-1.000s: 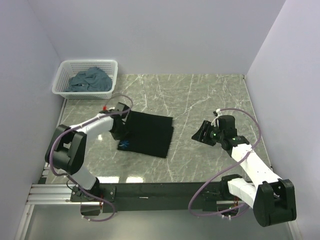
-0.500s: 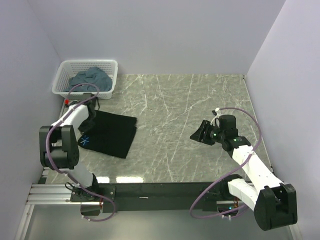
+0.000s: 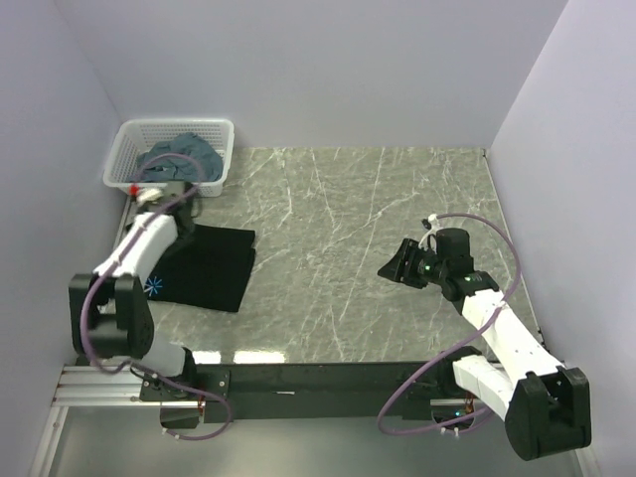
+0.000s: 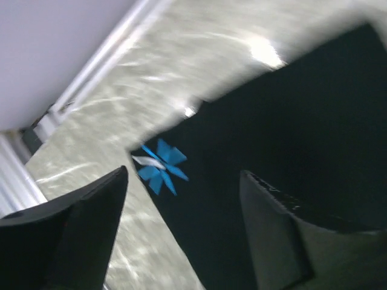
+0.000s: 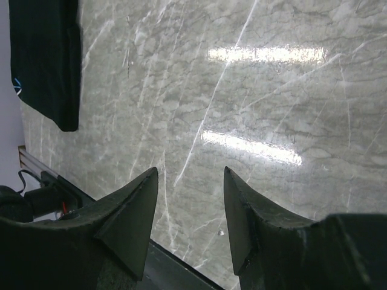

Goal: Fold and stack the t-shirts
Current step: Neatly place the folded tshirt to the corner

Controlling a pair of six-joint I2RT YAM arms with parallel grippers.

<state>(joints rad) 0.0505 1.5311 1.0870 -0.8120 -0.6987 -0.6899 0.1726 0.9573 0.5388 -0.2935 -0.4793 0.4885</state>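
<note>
Left end effector (image 4: 184, 175): fingers spread wide, nothing between them, poised over the large plain black cloth t-shirt (image 4: 290, 121). Contact with the cloth impossible to judge through the blur. Right end effector (image 5: 189, 172): fingers partly apart, gripping nothing, hanging above bare stone well away from any shirt.

Grey-green veined marble table (image 3: 378, 199), glossy, with streaks of reflected light. Plain pale lilac walls (image 3: 298, 70) on three sides. Metal rail (image 3: 99, 383) along the near edge.

Black t-shirt folded into a rough rectangle, flat on the left part of the table, just in front of the white plastic lattice basket (image 3: 174, 124) in the far left corner. Small pale-blue starburst print (image 3: 154, 286) at the shirt's near left corner, face up. Slate blue-grey t-shirts (image 3: 184, 159) crumpled in a heap inside the basket.

Left side of the black shirt covered by the left arm in the top view. Left wrist view smeared, edges soft. Number of blue-grey shirts in the heap not to be made out. Only one strip of the black shirt caught at the right wrist view's upper left corner.
</note>
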